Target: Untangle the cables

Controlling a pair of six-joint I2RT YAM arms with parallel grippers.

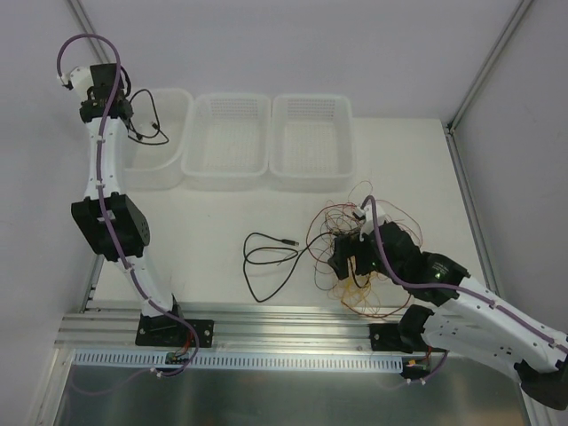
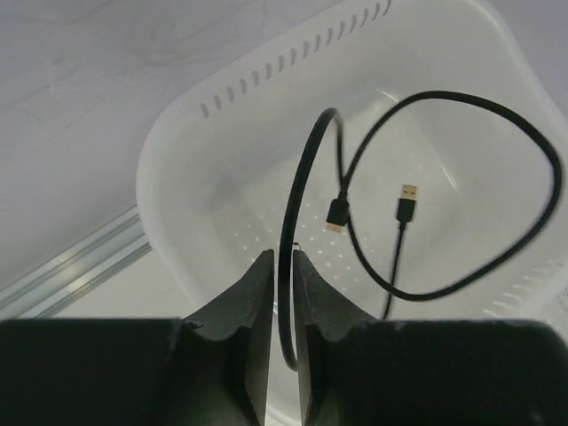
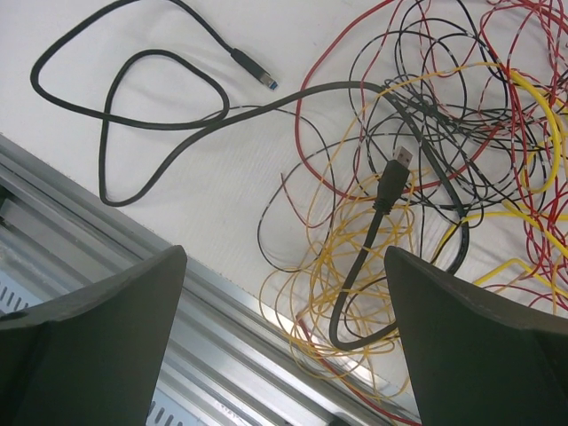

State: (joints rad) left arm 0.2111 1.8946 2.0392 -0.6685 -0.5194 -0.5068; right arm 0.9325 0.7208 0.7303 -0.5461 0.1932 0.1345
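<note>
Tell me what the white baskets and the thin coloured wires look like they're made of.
Baskets: likely moulded plastic, white and slightly translucent, smooth with a soft sheen. Rows of small holes run through the walls and floor.
Thin wires: probably a metal core in a plastic coating, glossy red, yellow and black. They hold springy loops. The core itself isn't visible.

Three white perforated baskets sit side by side along the far edge of the white table: left basket, middle basket, right basket; a grooved metal rail borders the near edge.
</note>
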